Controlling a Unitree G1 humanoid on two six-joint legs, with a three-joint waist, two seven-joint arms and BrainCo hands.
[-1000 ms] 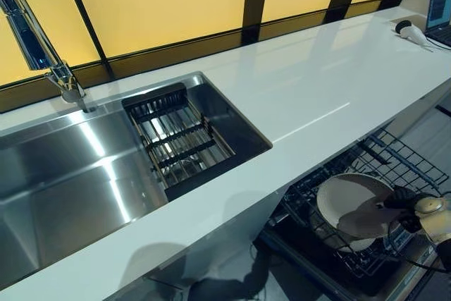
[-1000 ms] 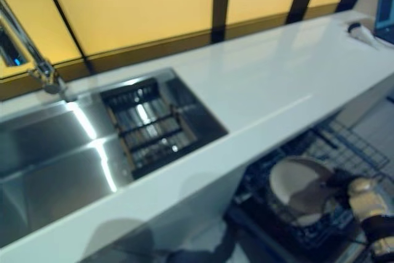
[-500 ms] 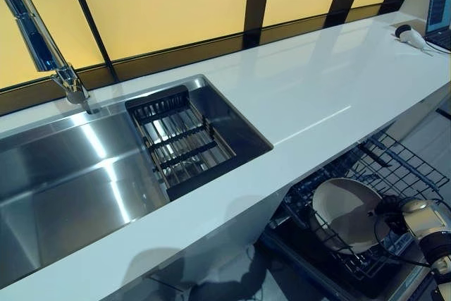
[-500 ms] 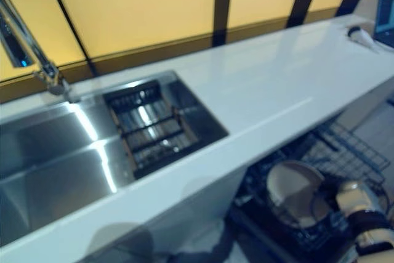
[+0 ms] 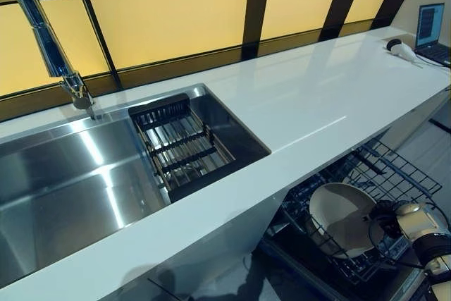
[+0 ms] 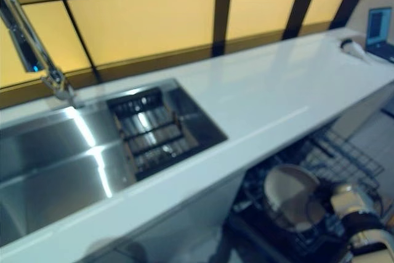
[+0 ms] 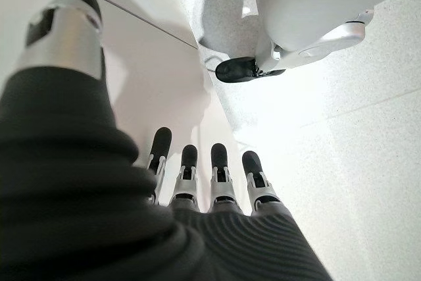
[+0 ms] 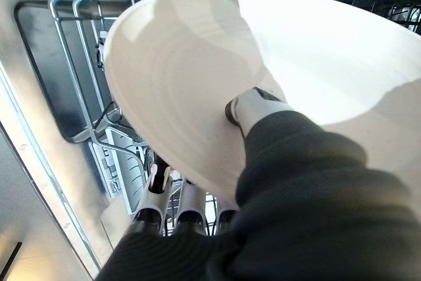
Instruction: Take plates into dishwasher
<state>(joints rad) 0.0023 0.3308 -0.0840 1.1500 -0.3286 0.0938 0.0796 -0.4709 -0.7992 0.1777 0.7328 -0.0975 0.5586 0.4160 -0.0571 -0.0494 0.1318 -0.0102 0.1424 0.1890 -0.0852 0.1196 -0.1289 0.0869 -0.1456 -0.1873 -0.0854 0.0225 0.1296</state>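
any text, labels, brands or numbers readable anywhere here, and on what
None can be read.
Laptop at the counter's far right end: the screen is lit, but its content is too small to read.
Plate, pinched in the right hand in the dishwasher rack: plain, no print.
Counter, sink and faucet: no markings show.

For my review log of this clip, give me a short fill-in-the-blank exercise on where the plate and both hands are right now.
1. The right robot hand pinches the rim of the cream ____.
2. The plate stands among the wires of the dishwasher ____, below the white countertop.
3. The drying rack inside the sink holds ____ plates.
4. The left robot hand hangs with straight fingers, holding ____.

Missing words: plate; rack; no; nothing
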